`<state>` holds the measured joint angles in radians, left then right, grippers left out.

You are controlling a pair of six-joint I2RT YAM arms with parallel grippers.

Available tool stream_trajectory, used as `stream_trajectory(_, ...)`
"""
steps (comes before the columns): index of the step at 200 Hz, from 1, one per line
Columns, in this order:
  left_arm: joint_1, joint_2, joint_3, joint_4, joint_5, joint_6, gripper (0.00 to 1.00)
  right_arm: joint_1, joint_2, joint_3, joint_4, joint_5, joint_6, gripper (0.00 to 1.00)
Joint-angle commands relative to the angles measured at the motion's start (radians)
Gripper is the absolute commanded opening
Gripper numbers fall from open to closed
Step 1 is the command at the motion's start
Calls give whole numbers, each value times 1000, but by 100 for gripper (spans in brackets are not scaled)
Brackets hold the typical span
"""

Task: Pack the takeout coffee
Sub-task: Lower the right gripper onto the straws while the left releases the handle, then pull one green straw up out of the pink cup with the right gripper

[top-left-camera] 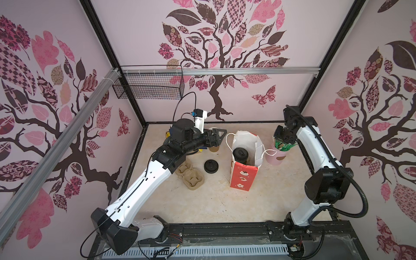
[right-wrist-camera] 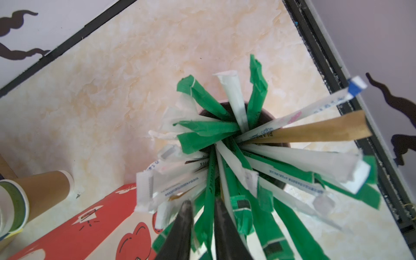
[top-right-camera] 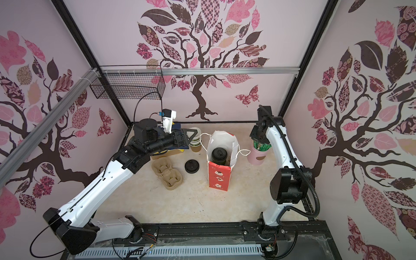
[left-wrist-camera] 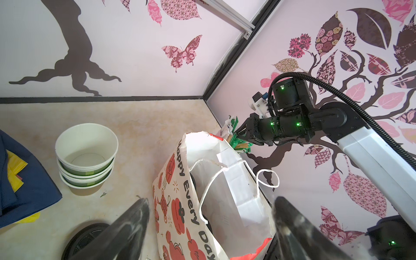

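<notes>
**One lidded cup upright in the bag; right fingers in among the straws**

At far left I see a blue cloth (left-wrist-camera: 24, 180) with yellow showing in its folds. Next comes a pulp cup carrier (top-left-camera: 190, 176), lying flat. Behind it, nested green cups (left-wrist-camera: 86, 155) sit unlidded in a brown cup (top-left-camera: 213, 149). My left gripper (top-left-camera: 218, 135) is held high, pointing toward the bag, with its jaws spread wide and nothing between them. A loose black lid (top-left-camera: 211, 166) lies on the table between the carrier and the paper bag (top-left-camera: 241, 179).

The bag stands open, with its white rope handles flopped to either side. The lidded coffee cup (top-left-camera: 240, 153) is inside it against the left wall. The cup is upright, its long axis vertical and its black lid facing up. The bag's walls hem it in all round.

Just right of the bag is a pink holder (top-left-camera: 278, 157) stuffed with wrapped straws (right-wrist-camera: 236, 139). My right gripper (right-wrist-camera: 203, 208) points down into them. Its fingers are close together with a green-wrapped straw in the gap. I cannot tell whether they pinch it.
</notes>
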<state>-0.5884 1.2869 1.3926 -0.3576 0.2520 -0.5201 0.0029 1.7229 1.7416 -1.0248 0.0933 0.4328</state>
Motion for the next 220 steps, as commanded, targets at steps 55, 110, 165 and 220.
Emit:
stream_trajectory(55,5,-29,-29,-3,-2,11,88,-15,-55,30,-33,24,33,0)
stream_trajectory(110,5,-42,-37,-13,-28,14,88,-22,-87,114,-75,43,58,0)
stream_trajectory(165,12,-79,-92,-10,-112,-10,87,-24,-118,295,-183,95,96,0)
stream_trajectory(220,13,-98,-136,45,-136,-21,87,-25,-153,513,-306,141,105,0)
